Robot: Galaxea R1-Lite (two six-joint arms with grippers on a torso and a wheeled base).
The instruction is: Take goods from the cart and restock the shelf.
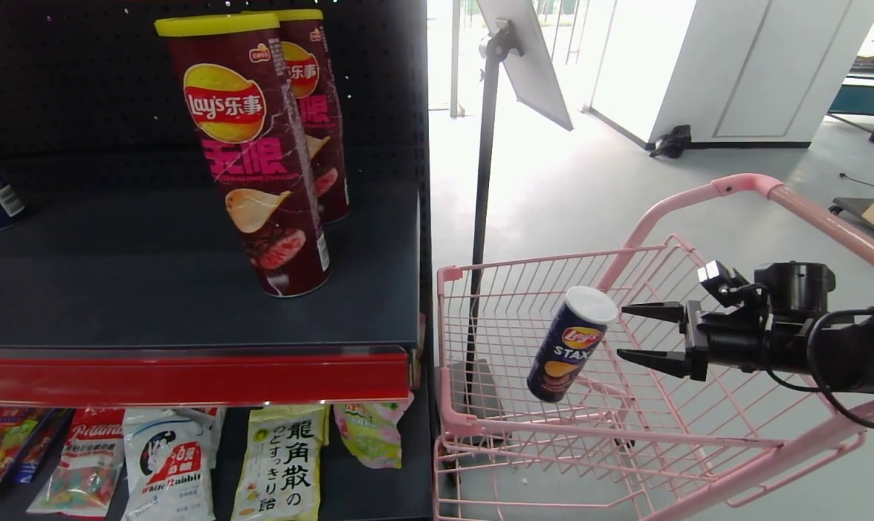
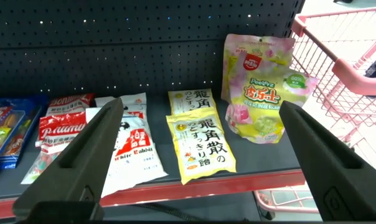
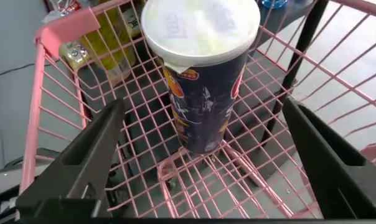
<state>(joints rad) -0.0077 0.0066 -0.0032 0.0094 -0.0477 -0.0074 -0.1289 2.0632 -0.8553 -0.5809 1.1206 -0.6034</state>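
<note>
The blue can (image 1: 571, 344) sits in the pink cart (image 1: 741, 184), base down on the wire mesh and tilted, its white lid (image 1: 590, 304) leaning toward the right hand (image 1: 629, 333). That hand hangs just beside the top of the can with its fingers apart, one above the other in the head view, and nothing between them. From its own wrist camera the can stands squarely between the two fingers, a little way beyond the tips.

The step in hand looks like the pick. To do it well, I would push the hand forward until the fingers straddle the body of the can below the lid (the rim is a poor place to pinch; it may slip or pop). I would also match the wrist to the can's lean, then close firmly and lift straight out so the base does not catch on the mesh.

On the shelf (image 1: 119, 289) beside the cart, two tall red cans (image 1: 263, 159) stand upright, one behind the other, with bare board around them.

The left hand (image 2: 197, 109) is also spread wide and holds nothing, facing the snack bags (image 2: 200, 146) on the lower level.
</note>
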